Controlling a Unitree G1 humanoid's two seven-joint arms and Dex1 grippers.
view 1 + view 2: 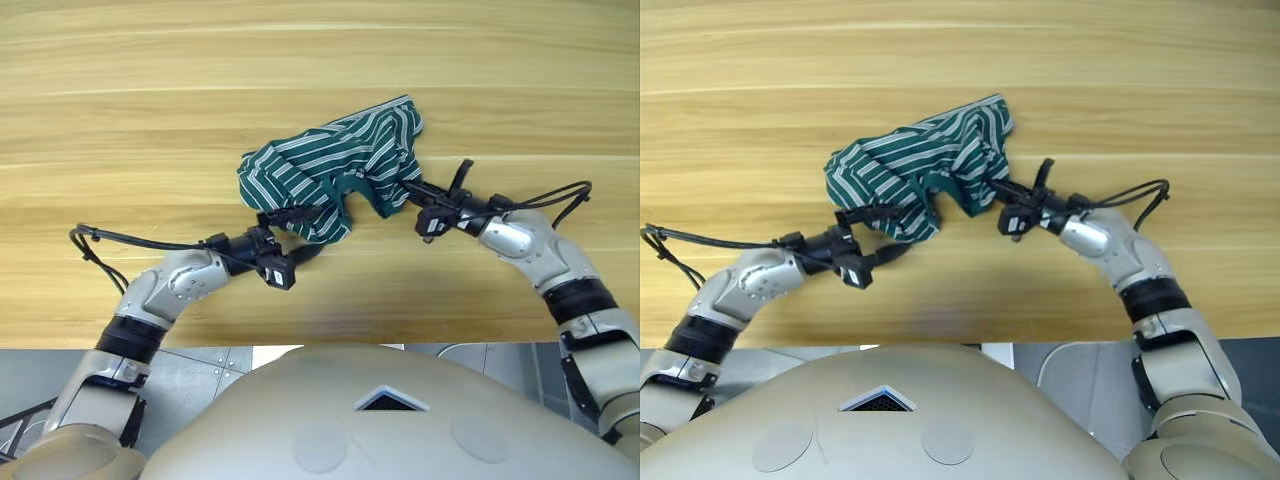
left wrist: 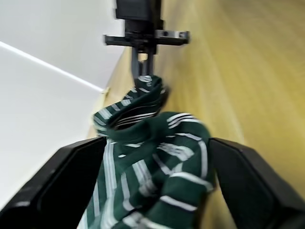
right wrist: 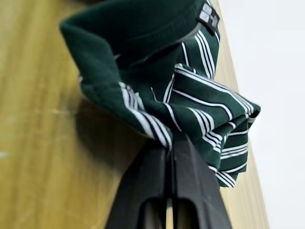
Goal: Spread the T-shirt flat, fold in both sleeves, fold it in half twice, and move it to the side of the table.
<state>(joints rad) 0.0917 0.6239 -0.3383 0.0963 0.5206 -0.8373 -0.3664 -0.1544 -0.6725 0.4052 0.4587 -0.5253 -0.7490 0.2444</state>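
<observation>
Left arm first: it comes in low over the wooden table [image 1: 120, 80] with the elbow swung out wide and the forearm angling up towards the T-shirt [image 1: 335, 165]. The left gripper [image 1: 300, 232] sits right at the shirt's near left corner. Its fingers [image 2: 66, 181] are spread wide, and a thick wad of striped cloth fills the gap between them (whether they actually squeeze it, I can't tell).

The shirt itself is a dark green T-shirt with white stripes. It lies in a crumpled heap on the table, not flat at all, bunched up with folds piled over one another and one lobe pushed out at the far right.

On the shirt's other side, the right arm mirrors the left, with its elbow pushed out and its forearm slanting inward to the shirt's near right edge. The right gripper [image 1: 408, 186] has its fingers [image 3: 143, 191] pressed together, leaving only a thin seam between them, and they pinch a fold of the cloth right at the tips. The left wrist view shows that pinch from across the heap, and the shirt runs between the two grippers.
</observation>
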